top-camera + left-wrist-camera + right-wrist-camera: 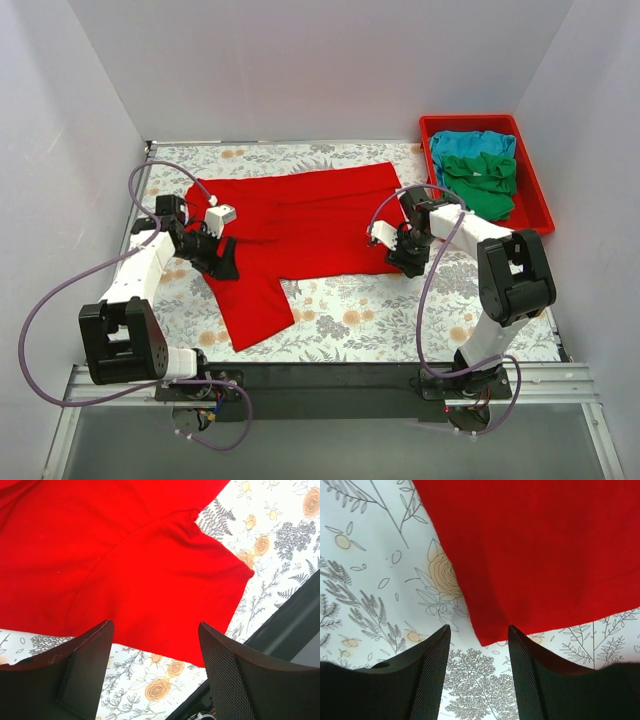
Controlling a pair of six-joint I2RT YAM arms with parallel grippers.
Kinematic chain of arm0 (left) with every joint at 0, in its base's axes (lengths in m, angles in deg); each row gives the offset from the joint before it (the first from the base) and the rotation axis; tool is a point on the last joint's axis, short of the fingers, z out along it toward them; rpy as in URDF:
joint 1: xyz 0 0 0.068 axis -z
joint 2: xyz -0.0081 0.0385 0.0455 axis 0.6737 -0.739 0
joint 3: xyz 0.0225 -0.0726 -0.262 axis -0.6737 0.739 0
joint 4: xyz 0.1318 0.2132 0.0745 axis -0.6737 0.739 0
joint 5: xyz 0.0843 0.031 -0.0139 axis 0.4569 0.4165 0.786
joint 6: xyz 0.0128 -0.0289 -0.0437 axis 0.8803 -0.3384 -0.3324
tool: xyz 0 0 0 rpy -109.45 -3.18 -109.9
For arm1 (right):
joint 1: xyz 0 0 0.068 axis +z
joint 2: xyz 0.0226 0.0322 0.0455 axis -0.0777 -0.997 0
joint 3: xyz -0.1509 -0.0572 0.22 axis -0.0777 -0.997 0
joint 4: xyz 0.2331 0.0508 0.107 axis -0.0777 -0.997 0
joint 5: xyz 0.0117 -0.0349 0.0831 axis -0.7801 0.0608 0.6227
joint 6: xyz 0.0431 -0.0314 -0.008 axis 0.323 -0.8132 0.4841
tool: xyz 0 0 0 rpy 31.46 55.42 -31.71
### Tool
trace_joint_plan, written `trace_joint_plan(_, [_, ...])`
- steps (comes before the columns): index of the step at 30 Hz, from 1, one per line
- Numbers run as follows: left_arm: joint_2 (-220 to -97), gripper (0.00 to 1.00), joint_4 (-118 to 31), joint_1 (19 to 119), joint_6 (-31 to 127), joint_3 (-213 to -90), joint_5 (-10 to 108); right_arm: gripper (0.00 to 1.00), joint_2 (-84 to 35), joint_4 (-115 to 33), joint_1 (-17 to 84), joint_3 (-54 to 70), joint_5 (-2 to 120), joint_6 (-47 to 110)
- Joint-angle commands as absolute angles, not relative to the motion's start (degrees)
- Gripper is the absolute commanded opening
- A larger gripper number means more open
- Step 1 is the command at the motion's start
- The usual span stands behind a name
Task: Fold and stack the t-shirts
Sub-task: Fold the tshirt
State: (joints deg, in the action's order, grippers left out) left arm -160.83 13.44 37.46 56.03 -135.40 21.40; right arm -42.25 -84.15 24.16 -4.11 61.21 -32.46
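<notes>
Red t-shirt (310, 230) spread; tray (470, 122) (overhead only) holds 2.

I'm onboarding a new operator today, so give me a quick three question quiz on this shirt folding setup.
1. True or false: the red t-shirt lies in the tray.
2. Which shirts are in the tray? A) green t-shirt and turquoise t-shirt; B) the red one only; C) none.
3. Fill in: the left gripper and right gripper are both ____.
Key: 1 false, it is spread on the table. 2 A. 3 open.
</notes>
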Motion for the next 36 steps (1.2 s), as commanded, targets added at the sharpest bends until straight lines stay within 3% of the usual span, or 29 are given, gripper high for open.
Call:
trace_joint_plan(1, [-159.2,0.67,12.0,37.3,57.7,-134.7,22.0,0.56,-43.3,-80.3,24.9,-5.4,59.6,-34.6])
trace_joint_plan(8, [-155.6,0.66,9.8,41.1,64.0,-129.1,28.5,0.36,-44.4,-76.5,25.6,-9.1,56.8,-34.0])
trace_joint_plan(9, [-155.1,0.65,8.1,41.8,64.7,-128.2,29.6,0.25,-44.3,-76.2,25.6,-9.3,56.5,-33.9])
trace_joint_plan(12, [-153.7,0.63,3.9,45.0,66.1,-125.3,33.5,0.09,-44.4,-76.1,25.8,-9.3,56.1,-33.3])
trace_joint_plan(15, [-154.4,0.6,0.6,45.4,67.9,-124.4,36.5,0.01,-44.4,-76.3,25.8,-9.1,55.9,-32.8])
trace_joint_plan(30, [-161.4,0.43,-2.5,46.3,76.0,-120.0,44.6,0.01,-45.3,-77.1,25.9,-8.4,55.4,-32.2])
trace_joint_plan(36, [-160.0,0.18,-2.1,46.3,76.7,-117.5,44.7,0.01,-43.3,-78.2,26.0,-10.2,56.3,-32.7])
